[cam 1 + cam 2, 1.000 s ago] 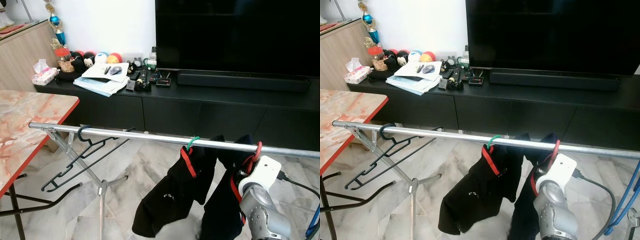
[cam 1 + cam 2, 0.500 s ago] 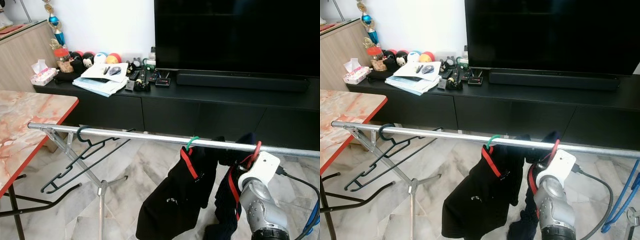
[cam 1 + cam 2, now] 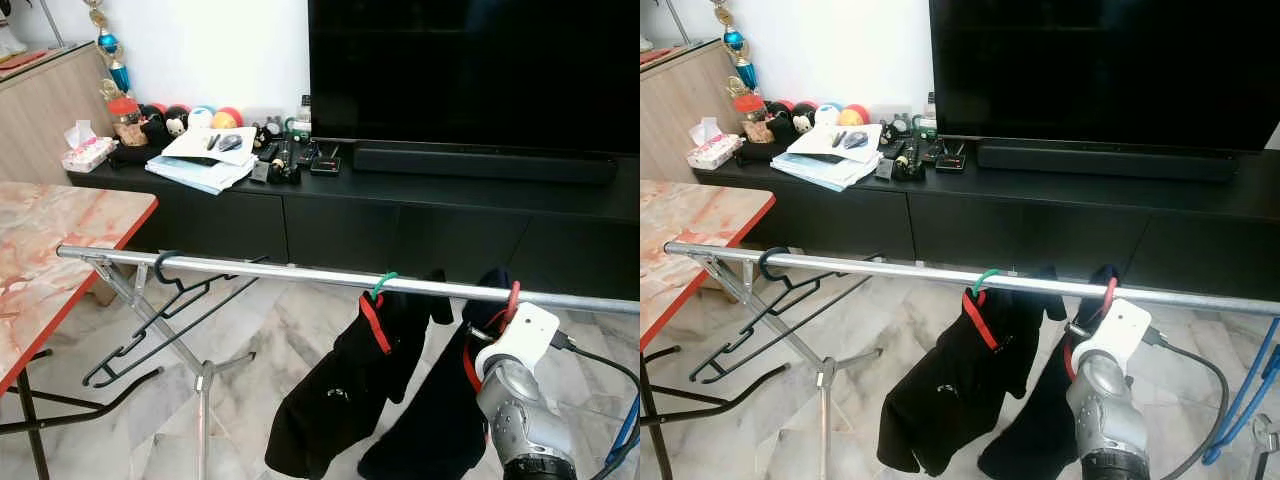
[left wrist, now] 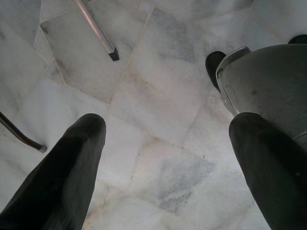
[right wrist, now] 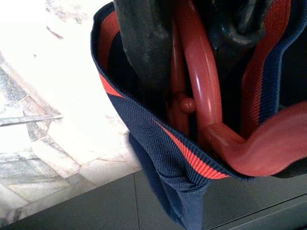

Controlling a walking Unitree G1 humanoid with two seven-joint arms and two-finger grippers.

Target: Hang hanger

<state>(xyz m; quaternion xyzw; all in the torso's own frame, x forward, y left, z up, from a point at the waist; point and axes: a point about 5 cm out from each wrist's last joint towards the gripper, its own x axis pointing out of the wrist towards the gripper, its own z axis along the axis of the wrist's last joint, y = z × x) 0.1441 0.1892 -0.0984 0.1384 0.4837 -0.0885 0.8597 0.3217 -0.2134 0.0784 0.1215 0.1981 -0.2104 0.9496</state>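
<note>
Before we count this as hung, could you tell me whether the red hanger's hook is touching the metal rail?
Touching. In the left eye view the red hanger hooks over the metal rail, its curve resting on the bar. The right gripper grips it.

Home living room, big television [image 3: 470, 70], marble floor [image 3: 250, 330], clothes rail [image 3: 250, 268]

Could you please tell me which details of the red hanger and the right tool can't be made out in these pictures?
- Right tool: head views, hidden behind its wrist; grip on the red hanger unclear.
- Hanger's hook over the rail: wrist view, cut off.
- Hanger's arms: covered by the dark shirt.
</note>
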